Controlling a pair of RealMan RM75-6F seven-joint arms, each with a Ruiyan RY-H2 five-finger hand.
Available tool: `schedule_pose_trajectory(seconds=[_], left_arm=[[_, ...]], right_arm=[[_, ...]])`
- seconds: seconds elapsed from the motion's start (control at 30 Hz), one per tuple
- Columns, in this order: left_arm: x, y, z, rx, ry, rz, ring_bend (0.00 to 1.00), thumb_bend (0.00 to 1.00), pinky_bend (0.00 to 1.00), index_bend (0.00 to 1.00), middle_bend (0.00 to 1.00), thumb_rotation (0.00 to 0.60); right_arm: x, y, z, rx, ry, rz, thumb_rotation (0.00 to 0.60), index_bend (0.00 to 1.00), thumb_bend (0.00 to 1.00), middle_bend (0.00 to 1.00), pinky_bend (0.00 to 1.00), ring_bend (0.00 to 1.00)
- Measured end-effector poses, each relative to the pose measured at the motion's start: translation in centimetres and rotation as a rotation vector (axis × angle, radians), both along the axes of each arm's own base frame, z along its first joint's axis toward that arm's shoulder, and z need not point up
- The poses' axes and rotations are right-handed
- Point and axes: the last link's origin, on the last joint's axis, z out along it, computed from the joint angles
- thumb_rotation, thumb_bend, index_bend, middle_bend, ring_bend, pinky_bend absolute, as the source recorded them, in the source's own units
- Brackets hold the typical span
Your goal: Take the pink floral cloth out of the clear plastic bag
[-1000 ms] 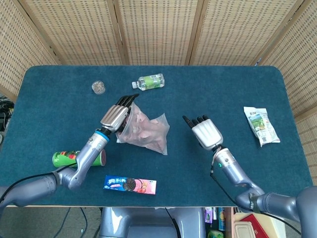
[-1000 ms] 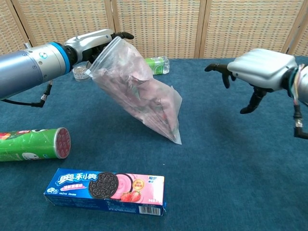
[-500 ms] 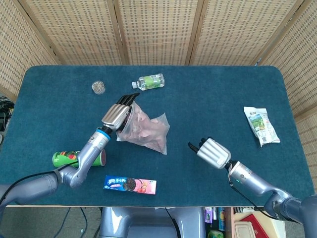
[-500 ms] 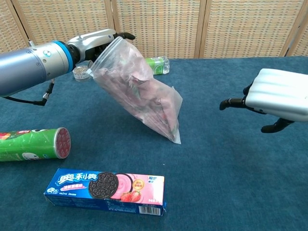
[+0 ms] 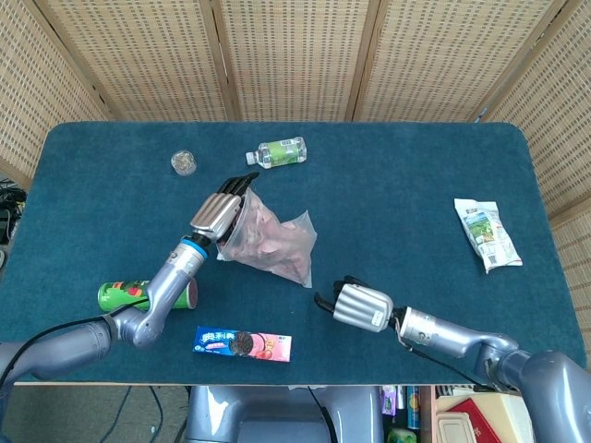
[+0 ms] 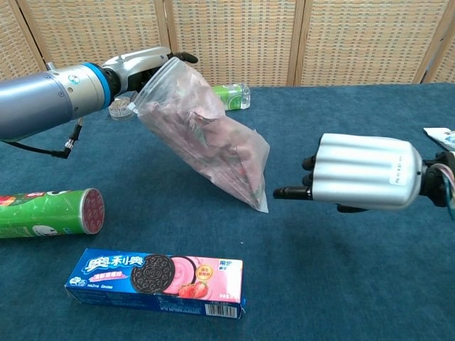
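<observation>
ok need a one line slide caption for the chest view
Left hand holds up the clear plastic bag with the pink floral cloth inside, right hand empty beside its lower corner.

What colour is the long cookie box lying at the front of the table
Blue on the left, pink on the right, on the cookie box; the chest view shows it best.

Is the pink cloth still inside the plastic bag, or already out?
Inside. The pink cloth shows through the clear bag, which the left hand holds up by its top; the right hand holds nothing.
</observation>
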Motion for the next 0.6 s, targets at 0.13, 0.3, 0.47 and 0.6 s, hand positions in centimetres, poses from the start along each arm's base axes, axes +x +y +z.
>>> schedule_pose_trajectory(seconds=[0.13,0.3,0.47,0.6], left_arm=[[0.1,-0.1,0.0,-0.004,-0.006,-0.001,0.00,0.38,0.00,0.71,0.00,0.600],[0.2,-0.1,0.0,-0.002,-0.003,-0.001,0.00,0.38,0.00,0.71,0.00,0.600],[0.3,0.0,0.0,-0.004,-0.009,0.007,0.00,0.38,0.00,0.71,0.00,0.600],[0.5,0.2,0.0,-0.015,-0.028,0.018,0.00,0.38,0.00,0.71,0.00,0.600]], right_arm=[[1.6,-0.5,-1.3,0.000,0.006,0.051,0.600,0.26,0.03,0.76,0.92,0.68],[2.7,-1.3,-2.9,-0.009,0.039,0.082,0.600,0.27,0.04,0.76,0.92,0.69],[3.2,-2.1,-4.2,-0.025,0.069,0.074,0.600,0.28,0.04,0.76,0.92,0.69],[3.5,-2.8,-5.3,-0.048,0.094,0.069,0.600,0.28,0.05,0.76,0.92,0.69]])
